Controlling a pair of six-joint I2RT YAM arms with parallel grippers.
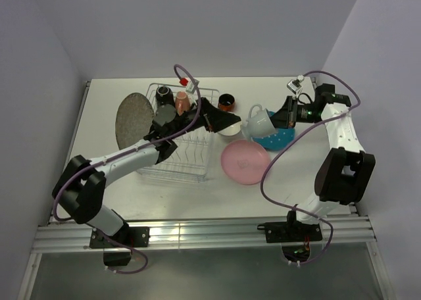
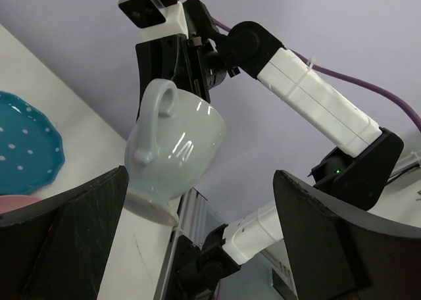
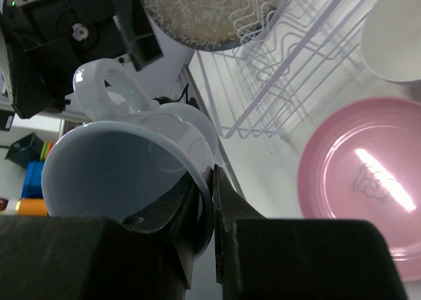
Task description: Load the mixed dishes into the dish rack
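Finding: the pale blue mug [image 3: 125, 162] is off the dish rack [image 1: 177, 139]. It hangs tilted to the right of the rack, between the white bowl [image 1: 230, 130] and the teal dotted plate [image 1: 279, 139]. It appears to be clear of the bench [image 1: 105, 175].

Right pincer [image 3: 210, 201]: pinching the mug's wall at the rim, one finger inside the cup and one outside. The contact patch is small and the glaze is glossy.

Left pincer [image 2: 198, 181]: spread wide, facing the mug's foot and flank with nothing held. It sits close to the mug but is not touching it.

Judged risks:
1. The rim pinch may let the mug swivel or slide out under its own weight. It would then strike the teal dotted plate, the white bowl or the pink plate [image 1: 245, 162] lying nearby.
2. If this is a handover, a release by the right pincer before the left one closes drops the mug.
3. A left pincer closing off-centre could catch the handle [image 2: 161, 102] or lever the mug against the right fingers.
4. The two wrists are near each other, so a collision is plausible.
5. The left arm lies across the rack, where it could disturb the small mugs already standing at the rack's far end.
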